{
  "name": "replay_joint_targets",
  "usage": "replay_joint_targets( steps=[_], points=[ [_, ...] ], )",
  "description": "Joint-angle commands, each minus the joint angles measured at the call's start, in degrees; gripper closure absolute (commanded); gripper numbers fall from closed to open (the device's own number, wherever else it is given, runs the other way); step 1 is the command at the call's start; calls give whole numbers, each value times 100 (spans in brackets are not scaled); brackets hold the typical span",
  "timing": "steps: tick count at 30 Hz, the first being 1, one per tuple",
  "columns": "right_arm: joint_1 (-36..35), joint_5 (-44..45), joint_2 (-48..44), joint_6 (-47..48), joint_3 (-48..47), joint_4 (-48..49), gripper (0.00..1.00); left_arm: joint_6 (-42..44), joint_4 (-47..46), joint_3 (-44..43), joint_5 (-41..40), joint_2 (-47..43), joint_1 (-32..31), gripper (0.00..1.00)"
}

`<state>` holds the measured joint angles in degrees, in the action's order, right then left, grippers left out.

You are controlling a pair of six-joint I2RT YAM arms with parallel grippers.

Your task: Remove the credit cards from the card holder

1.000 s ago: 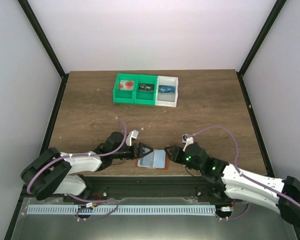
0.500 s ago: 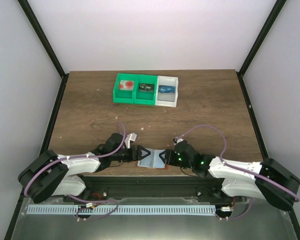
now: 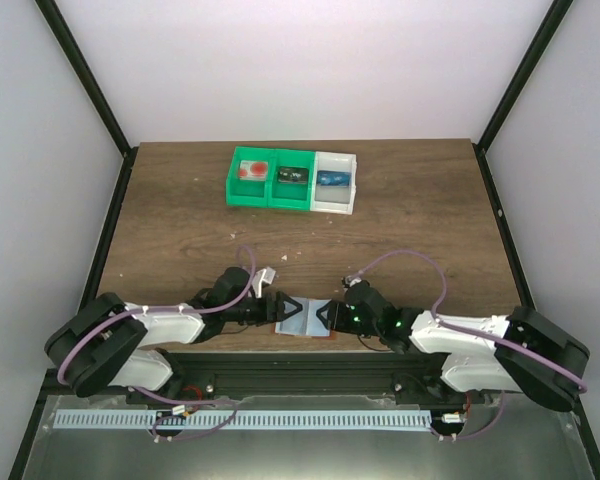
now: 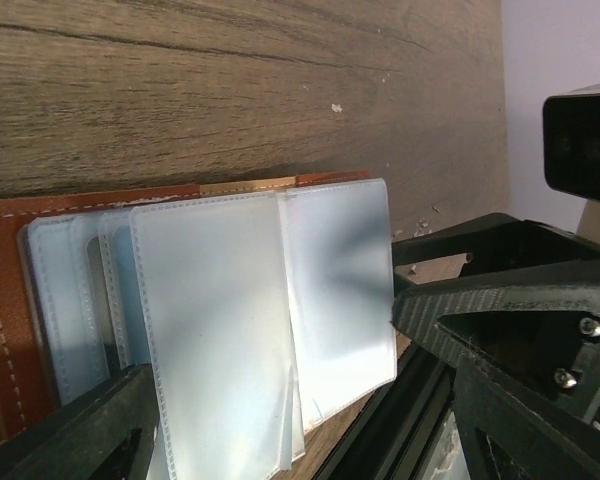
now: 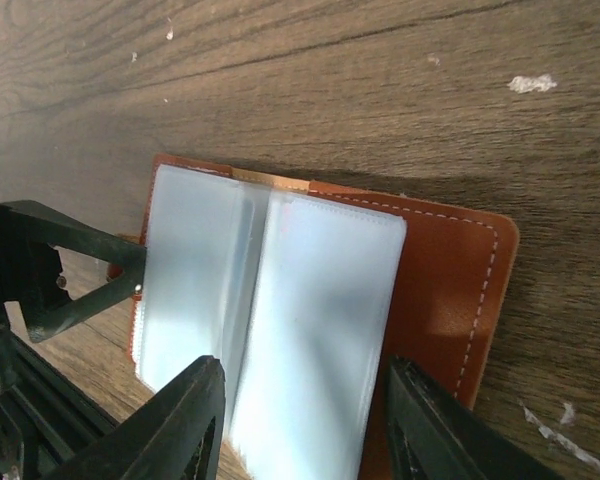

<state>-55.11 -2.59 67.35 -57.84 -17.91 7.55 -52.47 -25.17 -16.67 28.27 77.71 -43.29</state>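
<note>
The card holder (image 3: 302,318) is laid open at the near edge of the desk (image 3: 180,220), orange-brown cover down and pale frosted sleeves upward, between the two hands. The left hand (image 3: 284,307) is spread wide at the sleeves' left end. The right hand (image 3: 326,314) is held partly spread over the right sleeve; contact cannot be told.

Your card holder (image 5: 450,290) is showing orange-brown with pale stitching — its sleeves (image 5: 310,310) frosted grey-blue; beyond it, bins (image 3: 292,180) showing green and white.
</note>
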Motion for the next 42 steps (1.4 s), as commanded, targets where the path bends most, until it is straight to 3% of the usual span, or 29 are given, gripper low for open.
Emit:
replay_joint_targets(
  steps=[1, 7, 12, 23, 28, 33, 42],
  points=[
    [-43, -50, 249, 39, -62, 287, 56, -88, -298, 50, 103, 155, -55, 18],
    [-43, -84, 363, -20, 75, 486, 70, -378, -820, 39, 296, 515, -206, 18],
    [-43, -71, 328, -42, 125, 509, 71, -749, -1496, 93, 486, 730, -285, 19],
    [-39, -5, 251, -138, 256, 646, 78, -925, -1533, -95, 365, 274, -401, 19],
    [-43, 70, 243, -157, 253, 679, 79, -1332, -2258, -142, 442, 756, -771, 20],
    [-42, 474, -225, -265, 280, 226, 69, -1327, -2320, -271, 455, 963, -864, 21],
    [-43, 1101, -1934, -464, 654, -427, 55, -1063, -1870, -362, 271, 786, -850, 21]
  ],
)
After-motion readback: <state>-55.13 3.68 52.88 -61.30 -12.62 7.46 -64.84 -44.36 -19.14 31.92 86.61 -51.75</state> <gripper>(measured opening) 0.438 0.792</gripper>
